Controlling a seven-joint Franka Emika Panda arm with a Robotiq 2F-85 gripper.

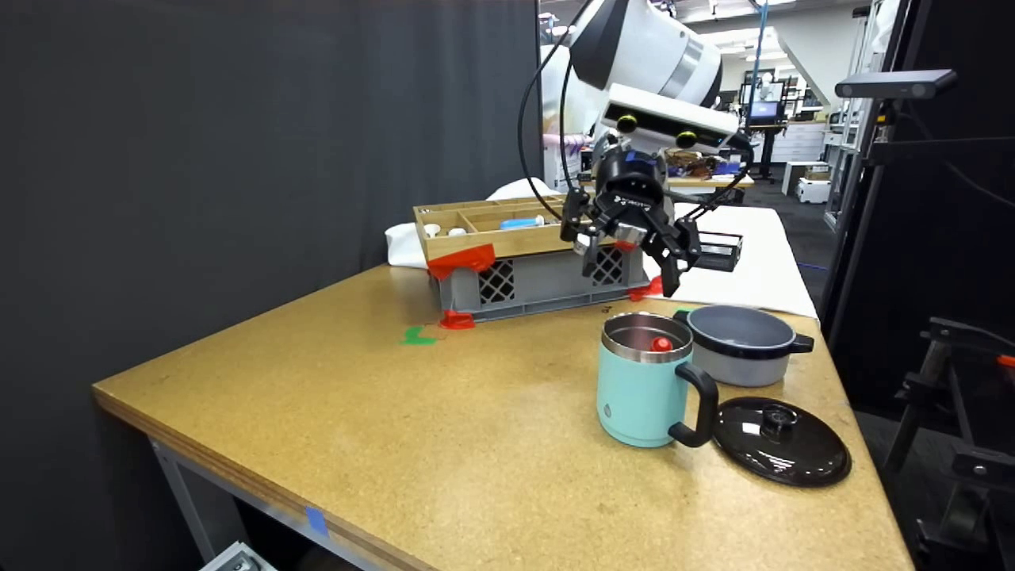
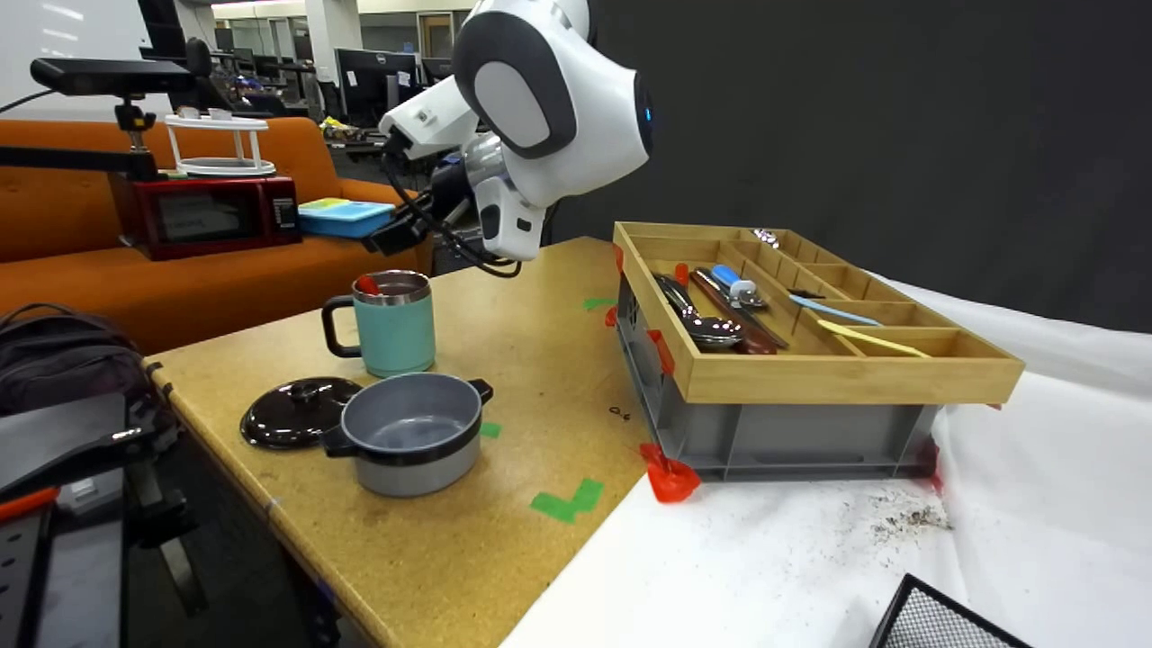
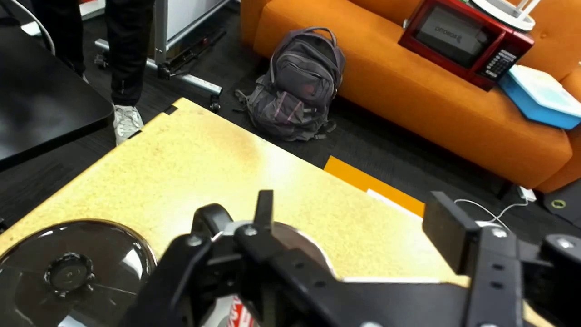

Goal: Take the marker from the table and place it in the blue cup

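Observation:
The blue cup [image 1: 638, 400], pale blue-green with a steel rim and black handle, stands upright on the table; it also shows in an exterior view [image 2: 398, 335]. The marker [image 1: 660, 344] is inside the cup, its red end showing near the rim, also in an exterior view [image 2: 367, 285]. In the wrist view part of the marker's red and white side [image 3: 239, 313] shows behind the gripper's linkage. My gripper [image 1: 629, 271] is open and empty, above the cup and apart from it. In the wrist view its fingers [image 3: 356, 220] stand wide apart and partly hide the cup [image 3: 299, 243].
A grey pot [image 1: 741, 365] and a dark round lid [image 1: 781, 444] stand beside the cup's handle side. A wooden cutlery tray [image 2: 846, 391] with utensils rests on a grey crate [image 2: 810, 441]. The table edge [image 1: 880, 476] runs close past the lid.

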